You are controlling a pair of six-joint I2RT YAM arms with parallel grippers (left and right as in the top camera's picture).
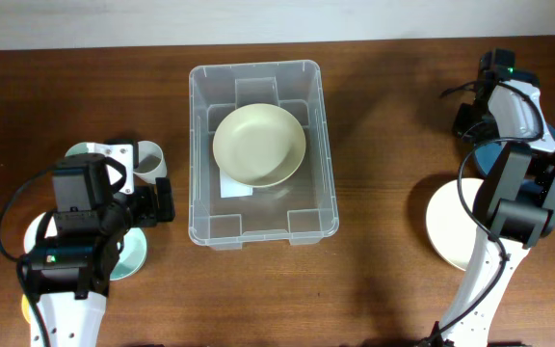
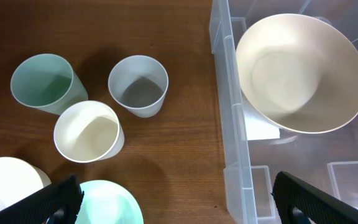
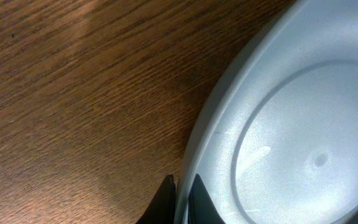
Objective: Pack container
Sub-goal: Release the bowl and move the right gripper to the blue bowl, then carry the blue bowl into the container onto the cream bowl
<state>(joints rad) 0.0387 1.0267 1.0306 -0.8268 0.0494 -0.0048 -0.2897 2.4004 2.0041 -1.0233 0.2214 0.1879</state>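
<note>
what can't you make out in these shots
- Overhead: the left arm hides most of the mint-green round plate.
- Right wrist: frame edges cut off the pale blue-grey round plate; unclear whether the right gripper grips it.
- Overhead: the cream round bowl covers part of the white label in the clear plastic container.

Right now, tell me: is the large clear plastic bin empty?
No, a cream round bowl sits inside the large clear plastic bin.

Black-and-white arms.
My left arm [image 1: 68,253] and right arm [image 1: 516,204]: white links, black housings, looping black cables; left gripper [image 2: 176,200] black-fingered.
</note>
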